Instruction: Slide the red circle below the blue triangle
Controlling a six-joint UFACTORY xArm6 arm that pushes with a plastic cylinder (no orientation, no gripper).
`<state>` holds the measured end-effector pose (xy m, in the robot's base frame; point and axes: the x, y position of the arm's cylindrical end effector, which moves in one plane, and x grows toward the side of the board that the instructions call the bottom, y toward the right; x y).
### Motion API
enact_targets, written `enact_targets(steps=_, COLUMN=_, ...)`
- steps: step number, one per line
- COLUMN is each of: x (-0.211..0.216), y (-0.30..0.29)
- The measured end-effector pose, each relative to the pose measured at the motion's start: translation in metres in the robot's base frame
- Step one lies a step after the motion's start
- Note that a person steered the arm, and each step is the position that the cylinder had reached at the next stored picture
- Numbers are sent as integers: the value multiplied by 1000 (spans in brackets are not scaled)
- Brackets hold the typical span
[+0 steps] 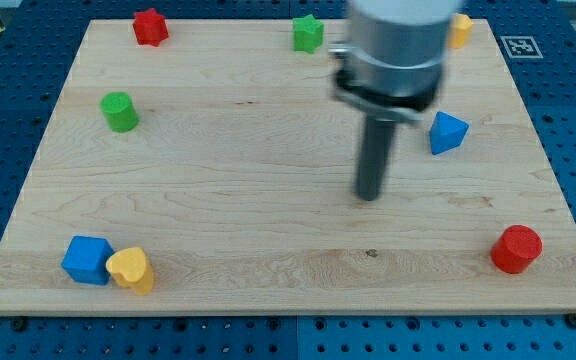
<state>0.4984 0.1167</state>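
The red circle (516, 249) lies near the view's bottom right corner of the wooden board (228, 200). The blue triangle (447, 132) lies at the right, above the red circle and a little to its left. My tip (369, 195) stands on the board's middle right, to the left of and slightly below the blue triangle, apart from it, and well to the upper left of the red circle. It touches no block.
A red star (150, 26) and a green star (308, 33) lie along the top edge. A yellow block (460, 30) shows partly behind the arm. A green cylinder (120, 111) lies at the left. A blue cube (88, 259) and a yellow heart (131, 269) touch at the bottom left.
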Motion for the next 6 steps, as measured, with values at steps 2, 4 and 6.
enact_targets(steps=2, x=49, y=182)
enact_targets(steps=4, x=63, y=165)
enact_targets(steps=6, x=65, y=85)
